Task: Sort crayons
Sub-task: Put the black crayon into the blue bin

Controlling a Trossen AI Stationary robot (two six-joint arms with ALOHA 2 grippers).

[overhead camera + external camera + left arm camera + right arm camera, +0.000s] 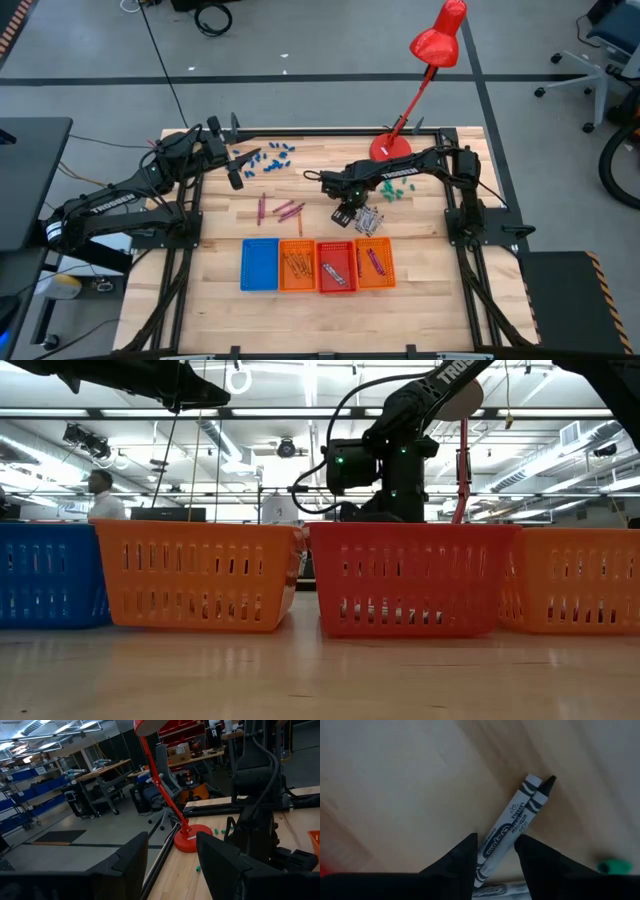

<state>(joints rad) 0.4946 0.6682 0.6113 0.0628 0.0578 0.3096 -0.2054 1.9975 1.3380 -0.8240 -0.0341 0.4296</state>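
My right gripper (pixel 345 213) points down over the middle of the table, part open over a silvery grey crayon (pixel 512 825). A second, dark-tipped grey crayon (pixel 542 792) lies right alongside it. More grey crayons (pixel 370 222) lie loose beside the gripper. Magenta-purple crayons (pixel 282 210) lie flat on the wood to the left. Orange crayons (pixel 296 264) lie in the left orange tray. A grey one (pixel 334 274) is in the red tray and purple ones (pixel 373 262) are in the right orange tray. My left gripper (pixel 237 172) hangs open and empty above the far left, also seen in its wrist view (pixel 170 845). My right gripper's two fingers are still apart over the grey crayon's labelled barrel (pixel 495 846), nearer one end than the middle. The fingers come from above and lie across the crayon.
Four trays stand in a row near the front: blue (pixel 259 283), orange (pixel 283 266), red (pixel 336 290) and orange (pixel 388 266). Stubby blue bits (pixel 270 157) lie at the far left and green bits (pixel 395 187) by the right arm. A red lamp's base (pixel 390 147) stands at the far edge.
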